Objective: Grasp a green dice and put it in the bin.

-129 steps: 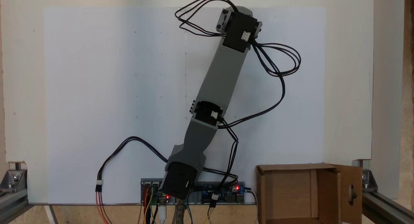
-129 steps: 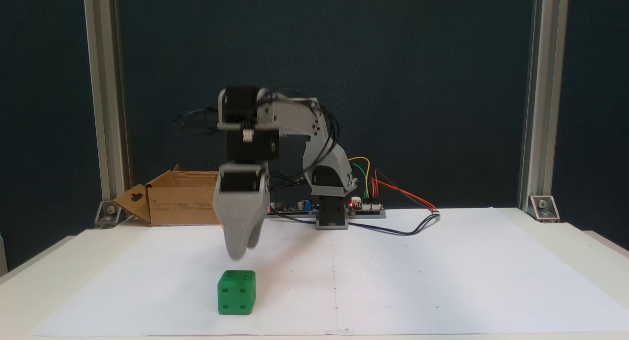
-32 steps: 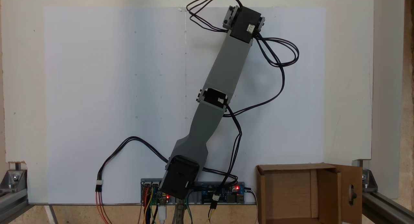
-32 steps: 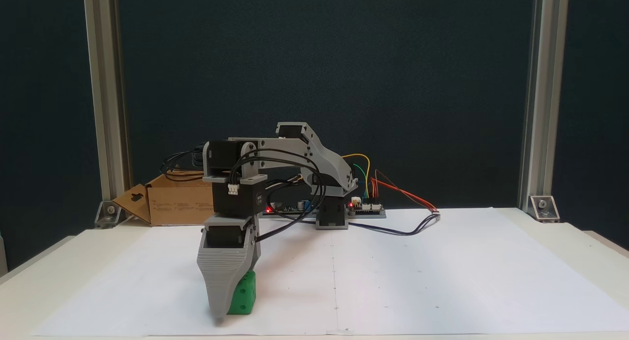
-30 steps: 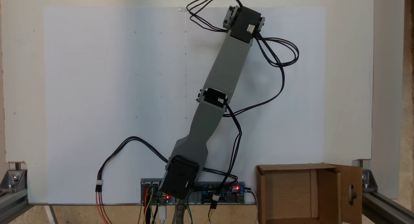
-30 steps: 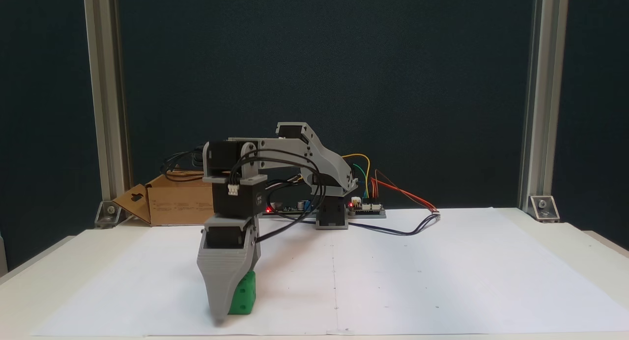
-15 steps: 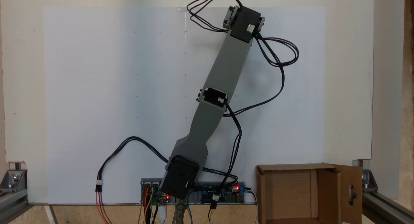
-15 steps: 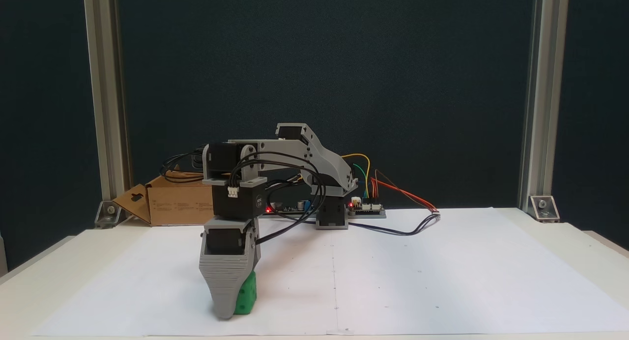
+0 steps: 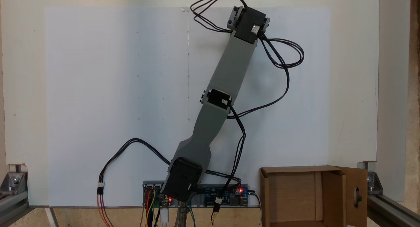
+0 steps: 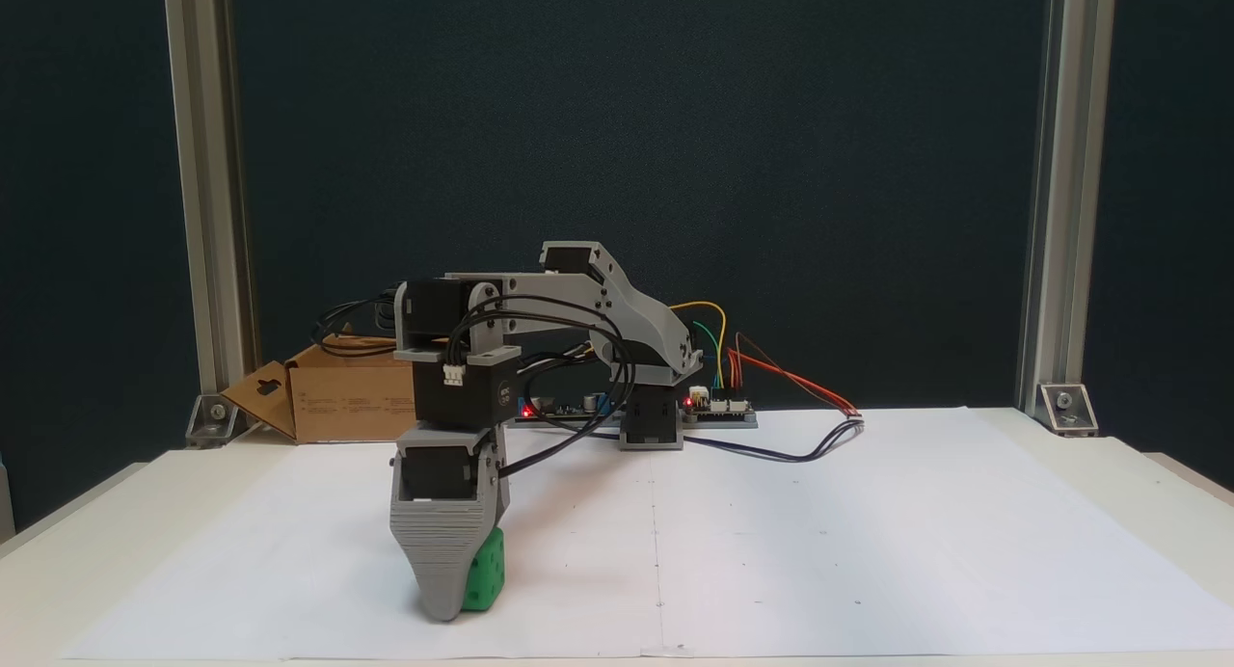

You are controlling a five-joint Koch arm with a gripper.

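Note:
The green dice [image 10: 483,569] sits low over the white paper near the table's front, left of centre in a fixed view. My gripper [image 10: 443,609] points straight down over it. The grey front jaw covers the dice's left half, and the other jaw lies behind it, so the gap cannot be read. From above, the black wrist motor [image 9: 250,24] covers the gripper and dice beneath it. The bin is a brown cardboard box [image 10: 347,397] at the back left, seen at the lower right [image 9: 333,197] from above, far from the gripper.
The arm's base and lit circuit boards [image 10: 665,412] stand at the back centre, with loose black cables [image 9: 282,56] looping off the arm. Aluminium frame posts [image 10: 1056,204] rise at the table's back corners. White paper [image 10: 868,551] covers the table.
The gripper came down from above the dice to around it. In the last second its tip and the dice's visible part rose very slightly; the arm shifted a little.

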